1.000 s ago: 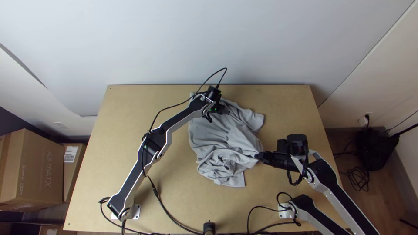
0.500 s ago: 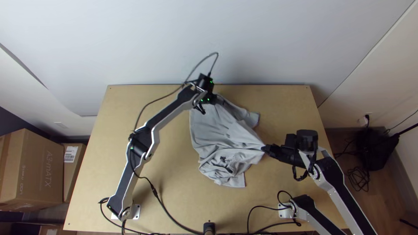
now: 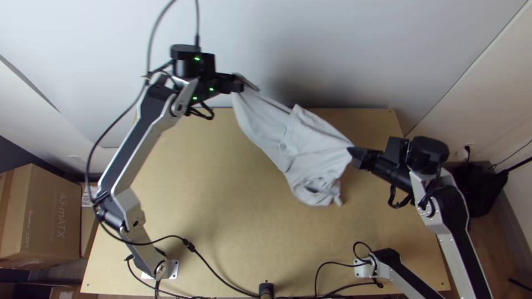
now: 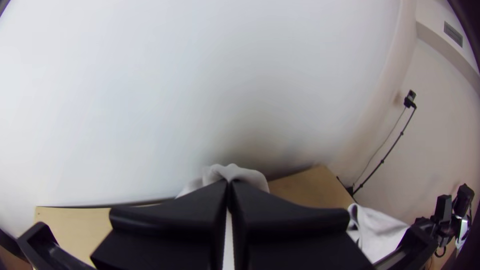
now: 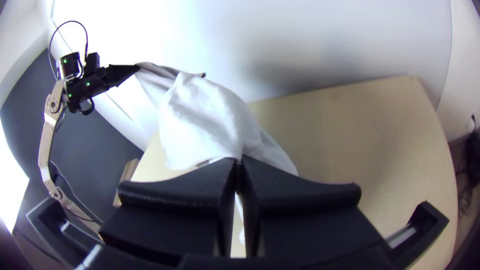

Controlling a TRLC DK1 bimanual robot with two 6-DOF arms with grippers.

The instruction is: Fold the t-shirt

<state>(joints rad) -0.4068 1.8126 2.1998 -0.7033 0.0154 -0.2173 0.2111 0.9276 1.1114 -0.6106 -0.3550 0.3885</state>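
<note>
The light grey t-shirt [image 3: 310, 147] hangs stretched between both grippers above the table's far half, its lower part bunched and drooping. My left gripper [image 3: 239, 84] is shut on one end of it, high at the upper left; in the left wrist view the same left gripper [image 4: 229, 186] pinches cloth between its fingertips. At the shirt's right side, my right gripper [image 3: 352, 150] is shut on another part. From its own wrist camera, the right gripper [image 5: 239, 162] has its fingers together on the t-shirt [image 5: 200, 120].
The wooden table [image 3: 199, 194] lies below, with a pale wall [image 3: 332, 50] behind its far edge. Another arm's link [image 3: 404, 277] and loose cables are at the near right. Cardboard boxes [image 3: 41, 213] stand left of the table.
The left gripper has moved up and left, the right gripper up and right. The t-shirt, which lay bunched on the table, has been lifted and stretched between them.
</note>
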